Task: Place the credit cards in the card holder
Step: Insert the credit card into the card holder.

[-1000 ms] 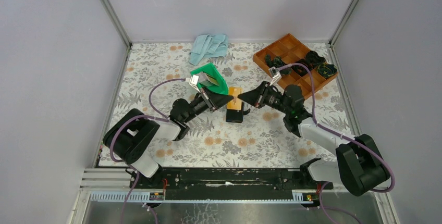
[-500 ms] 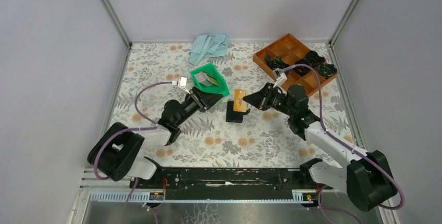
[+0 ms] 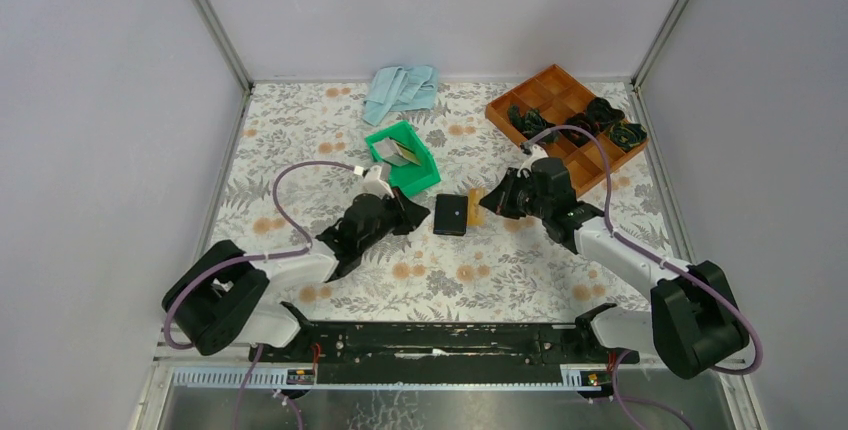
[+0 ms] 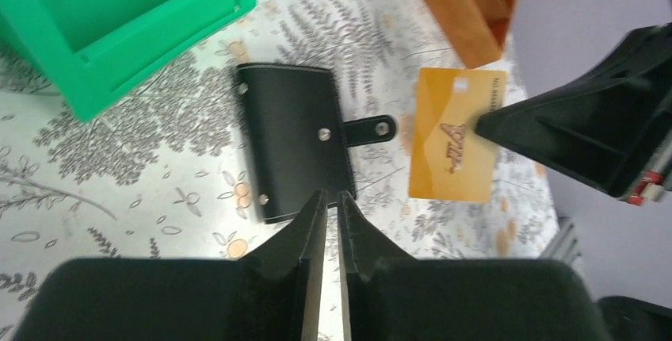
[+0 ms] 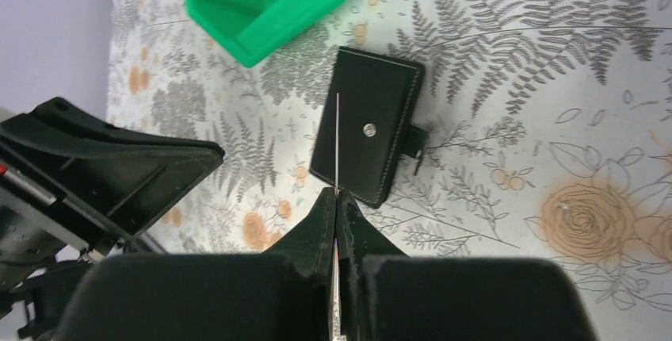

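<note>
The black card holder [image 3: 450,215] lies closed on the floral table, its snap tab [image 4: 372,129] pointing right. It also shows in the left wrist view [image 4: 293,151] and the right wrist view [image 5: 368,135]. My right gripper [image 3: 485,204] is shut on an orange credit card [image 4: 458,143], held upright just right of the holder and seen edge-on in the right wrist view [image 5: 338,139]. My left gripper [image 3: 423,215] is shut and empty, just left of the holder [image 4: 326,198]. More cards [image 3: 400,153] lie in the green bin [image 3: 420,178].
A brown compartment tray [image 3: 505,110] with dark items stands at the back right. A light blue cloth [image 3: 400,90] lies at the back. The green bin [image 5: 261,0] sits just behind the left gripper. Grey walls enclose the table.
My left gripper has swung from the green bin down to the holder's left side. My right gripper has carried the orange card from over the holder's far end to its right side.
</note>
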`<state>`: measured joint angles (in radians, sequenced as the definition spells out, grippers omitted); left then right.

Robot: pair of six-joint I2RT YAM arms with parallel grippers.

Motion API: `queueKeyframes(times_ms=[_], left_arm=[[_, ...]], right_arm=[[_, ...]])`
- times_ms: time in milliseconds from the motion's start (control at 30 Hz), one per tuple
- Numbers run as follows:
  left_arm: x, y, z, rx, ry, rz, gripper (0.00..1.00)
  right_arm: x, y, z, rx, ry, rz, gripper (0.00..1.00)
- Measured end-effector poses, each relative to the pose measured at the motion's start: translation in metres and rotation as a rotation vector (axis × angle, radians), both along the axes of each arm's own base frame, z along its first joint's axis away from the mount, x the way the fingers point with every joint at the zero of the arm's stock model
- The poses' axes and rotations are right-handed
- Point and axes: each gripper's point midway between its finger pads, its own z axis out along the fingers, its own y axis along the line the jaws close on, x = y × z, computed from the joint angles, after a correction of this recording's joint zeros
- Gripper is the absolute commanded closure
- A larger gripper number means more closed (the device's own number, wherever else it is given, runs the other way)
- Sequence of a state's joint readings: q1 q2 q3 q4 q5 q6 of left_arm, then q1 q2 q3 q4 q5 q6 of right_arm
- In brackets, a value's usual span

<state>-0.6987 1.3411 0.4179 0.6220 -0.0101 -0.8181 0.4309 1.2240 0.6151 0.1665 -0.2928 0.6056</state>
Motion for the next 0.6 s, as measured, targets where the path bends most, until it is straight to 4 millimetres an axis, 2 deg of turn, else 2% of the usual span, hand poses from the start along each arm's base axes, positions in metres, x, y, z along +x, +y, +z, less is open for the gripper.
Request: queueKeyframes(times_ms=[167,333,600], left_arm=[[0.003,0.005,-0.031,0.122,0.058,0.04,0.89],[0.015,0.01,-0.057,0.236,0.105,0.086,0.89],[0.048,-0.002,-0.066,0.326,0.104,0.126,0.91]], right_arm=[[0.009,-0.007,-0.014,-0.061,0.027,-0.039,1.0],[0.015,-0.011,-0.017,-0.093,0.026,-0.062,1.0],[0.02,-0.008,-0.016,-0.104,0.028,-0.06,1.0]])
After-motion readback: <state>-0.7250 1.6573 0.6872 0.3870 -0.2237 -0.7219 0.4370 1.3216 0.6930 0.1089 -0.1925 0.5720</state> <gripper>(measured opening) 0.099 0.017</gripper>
